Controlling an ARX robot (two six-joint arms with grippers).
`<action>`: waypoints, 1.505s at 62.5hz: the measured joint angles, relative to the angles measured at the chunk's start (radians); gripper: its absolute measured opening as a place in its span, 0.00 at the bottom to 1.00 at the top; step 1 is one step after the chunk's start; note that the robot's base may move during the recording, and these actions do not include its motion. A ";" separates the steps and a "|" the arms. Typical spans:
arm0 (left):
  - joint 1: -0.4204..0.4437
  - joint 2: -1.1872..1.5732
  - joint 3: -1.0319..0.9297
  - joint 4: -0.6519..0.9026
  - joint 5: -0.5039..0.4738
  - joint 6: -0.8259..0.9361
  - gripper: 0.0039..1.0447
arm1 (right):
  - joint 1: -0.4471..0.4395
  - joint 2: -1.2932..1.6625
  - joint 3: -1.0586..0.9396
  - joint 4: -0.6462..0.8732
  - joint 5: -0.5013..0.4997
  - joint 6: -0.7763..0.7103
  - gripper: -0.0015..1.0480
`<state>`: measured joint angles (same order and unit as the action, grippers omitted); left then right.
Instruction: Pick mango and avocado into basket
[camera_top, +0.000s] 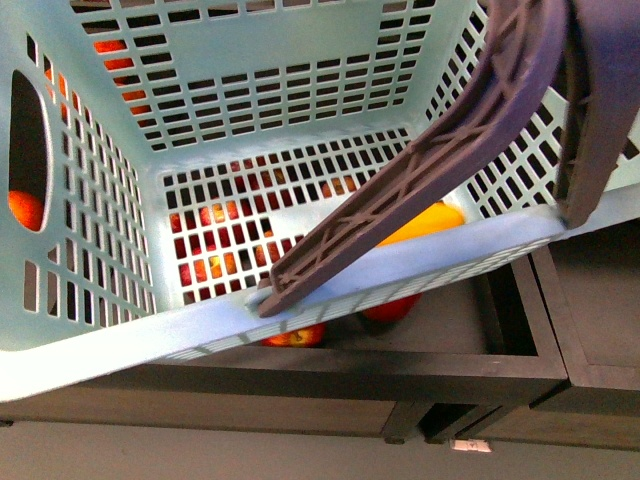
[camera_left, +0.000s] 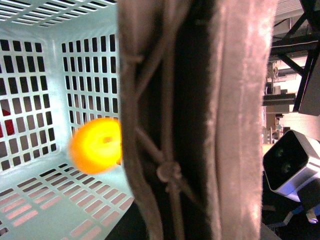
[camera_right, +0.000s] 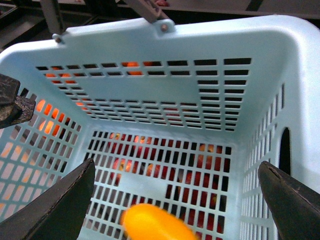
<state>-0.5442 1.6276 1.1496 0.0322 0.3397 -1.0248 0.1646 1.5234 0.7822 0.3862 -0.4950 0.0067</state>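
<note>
**In the basket: the mango**

Mango (camera_right: 155, 223), blurred, is still moving inside the basket (camera_right: 280, 35), its long axis roughly parallel to the nearest wall. Right gripper (camera_right: 176, 164) hangs above with fingers spread, a pose that fits a drop. Left gripper is out of view; a handle (camera_left: 200, 120) fills its camera. No avocado shows.

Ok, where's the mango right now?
The mango is inside the basket near its slotted floor, right of centre in the front view, partly hidden behind the handle.
</note>
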 joint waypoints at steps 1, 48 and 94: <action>0.000 0.003 0.000 0.000 0.002 -0.001 0.13 | -0.003 -0.001 -0.005 0.007 0.010 0.005 0.91; 0.000 0.005 0.000 0.000 0.003 -0.002 0.13 | -0.167 -0.266 -0.442 0.523 0.494 0.004 0.28; 0.000 0.005 0.000 0.000 0.002 0.000 0.13 | -0.167 -0.710 -0.763 0.391 0.495 -0.004 0.11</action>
<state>-0.5442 1.6325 1.1496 0.0326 0.3412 -1.0252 -0.0021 0.8131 0.0193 0.7773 -0.0002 0.0029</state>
